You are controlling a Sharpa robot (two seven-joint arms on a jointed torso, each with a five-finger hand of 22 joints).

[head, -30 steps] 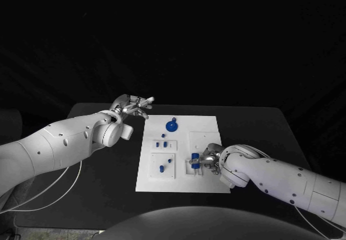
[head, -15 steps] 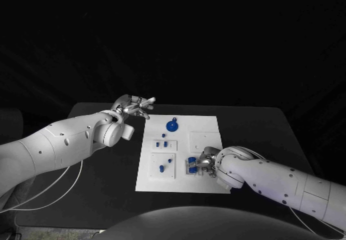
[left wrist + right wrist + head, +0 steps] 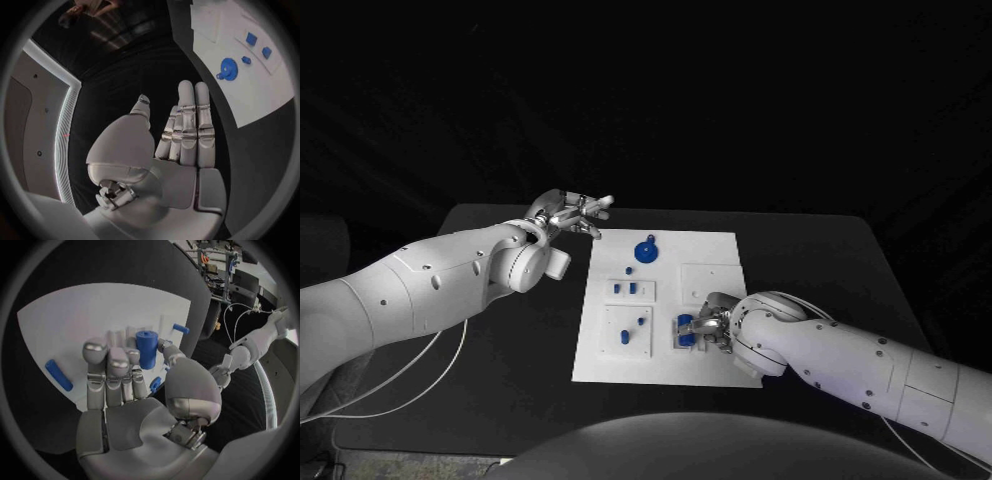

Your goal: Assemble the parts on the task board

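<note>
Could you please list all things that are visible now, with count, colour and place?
Black table: one, under everything.
White task board plate: one, middle of the table.
Blue round gear-like part: one, far end of the board.
Small blue parts: several, on the board's left half.
Blue cylinder part: one, upright on the board at the right hand's fingers.
Left hand: silver, off the board's far left corner, holds nothing.
Right hand: silver, at the cylinder.

The task board [image 3: 711,250] is a white rectangular plate lying flat on the desk. Toward its far end lies a round blue gear-like part [image 3: 645,250]. Nearer, two small blue parts [image 3: 625,288] sit side by side on a raised white block. A blue cylinder [image 3: 685,323] stands upright near the board's near right corner.
</note>
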